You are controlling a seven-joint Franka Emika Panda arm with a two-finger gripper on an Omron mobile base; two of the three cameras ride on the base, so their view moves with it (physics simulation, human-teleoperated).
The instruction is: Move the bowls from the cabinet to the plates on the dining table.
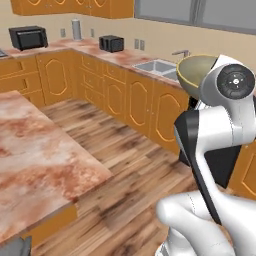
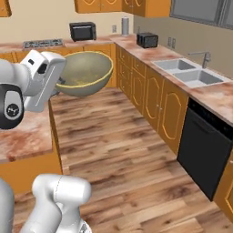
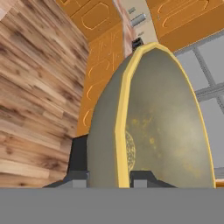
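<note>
The hand (image 3: 109, 177) is closed narrow on the rim of a bowl (image 2: 84, 73), one finger inside and one outside, carrying it above the wooden floor (image 2: 127, 154) beside the tabletop (image 1: 35, 150).

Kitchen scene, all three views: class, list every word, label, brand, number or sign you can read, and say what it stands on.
No readable text in any view.
The bowl held in the gripper: speckles, no lettering.
The microwave and toaster: plain black, no brand legible.
The robot's round joint cap: a small mark, too blurred to read.
</note>
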